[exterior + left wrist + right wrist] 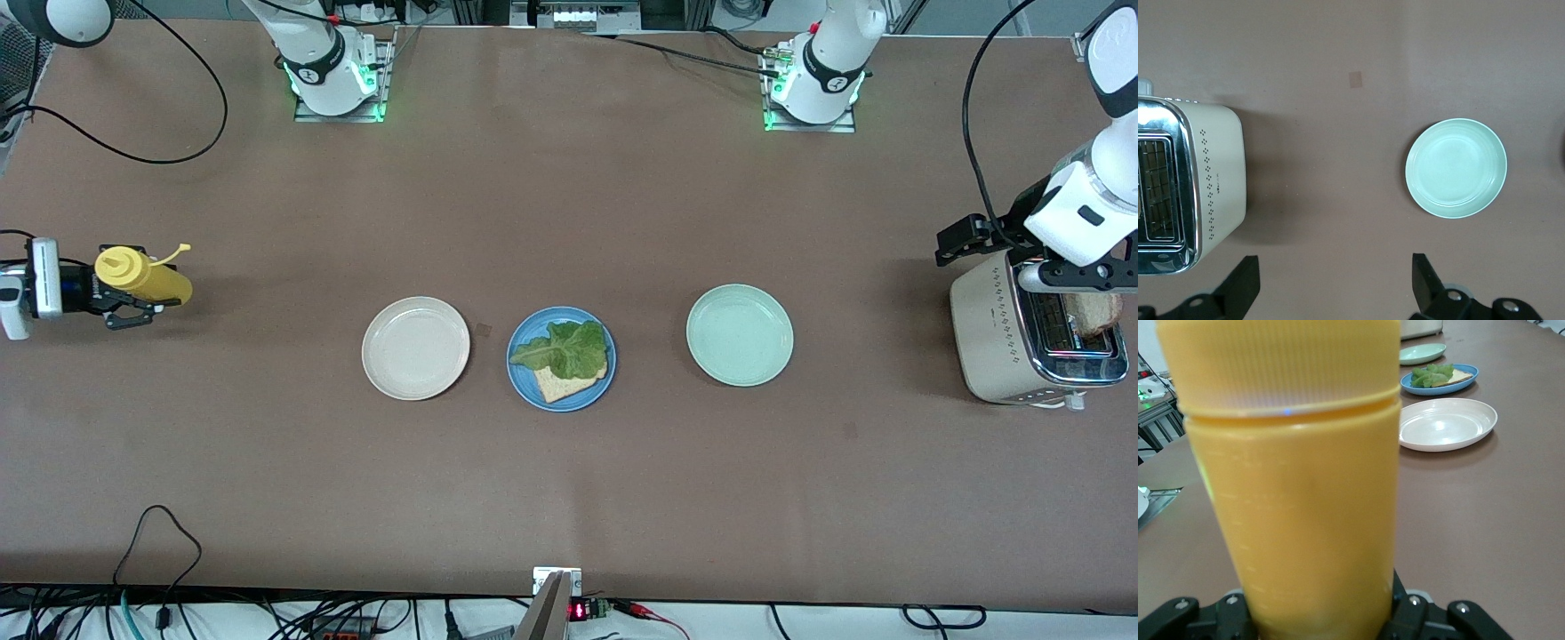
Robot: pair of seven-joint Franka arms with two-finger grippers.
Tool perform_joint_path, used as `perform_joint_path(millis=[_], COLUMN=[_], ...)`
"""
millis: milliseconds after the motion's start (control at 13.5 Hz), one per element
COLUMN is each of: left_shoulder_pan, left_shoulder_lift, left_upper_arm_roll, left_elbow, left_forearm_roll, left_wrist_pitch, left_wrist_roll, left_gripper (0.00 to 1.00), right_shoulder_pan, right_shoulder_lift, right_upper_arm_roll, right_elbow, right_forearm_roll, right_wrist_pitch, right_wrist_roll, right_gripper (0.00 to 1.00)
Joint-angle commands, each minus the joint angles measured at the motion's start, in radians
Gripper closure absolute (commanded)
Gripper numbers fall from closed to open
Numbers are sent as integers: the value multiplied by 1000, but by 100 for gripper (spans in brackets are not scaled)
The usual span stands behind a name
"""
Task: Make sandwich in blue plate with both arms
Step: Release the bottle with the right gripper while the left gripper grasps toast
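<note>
Front view shows my right claw (133, 302) gripping the mustard bottle (147, 276), left claw (1335, 283) wide beside the toaster (1031, 338); next, bottle down onto the table.

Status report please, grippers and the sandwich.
Left gripper open over table beside toaster. Right gripper shut on mustard bottle. Blue plate: one slice, lettuce, no top slice.

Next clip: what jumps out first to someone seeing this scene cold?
Mid-table, the blue plate holds a bread slice under green lettuce, with no top slice yet. At the right arm's end, the right claw grips a yellow squeeze bottle. At the left arm's end, the left claw hangs open beside the toaster.
</note>
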Motion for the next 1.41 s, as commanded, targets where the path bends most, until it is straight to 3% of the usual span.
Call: perform_joint_path(millis=[0,668,742,816,891,965,1188,1336], left_shoulder_pan=[-12,17,49,77,106,152,352,444], left_shoulder_lift=[9,25,44,79,125,171,364,426], left_upper_arm_roll=[5,12,12,12,12,12,12,9], left_elbow=[24,26,41,76,110,151,305,351], left_forearm_roll=[15,18,20,20,21,24,14,5], left_wrist_pitch=[-8,-8,-8,-12,-10,-10,-8,-7], left_wrist_roll=[4,20,20,22,22,42,377,518], left_gripper=[0,0,0,0,0,0,0,0], right_shoulder_pan=[-35,-69,-69,-69,-69,-66,-71,-80], right_shoulder_lift=[68,156,159,162,164,165,170,170], right_upper_arm_roll=[18,18,18,18,18,18,18,18], right_elbow=[13,13,13,13,13,13,13,13], right_forearm_roll=[46,48,48,48,50,50,60,59], right_wrist_pitch=[-14,44,50,52,52,52,51,51], right_wrist_roll=[-68,-196,-194,-194,-179,-179,-180,-180], right_gripper=[100,100,78,50,9,0,0,0])
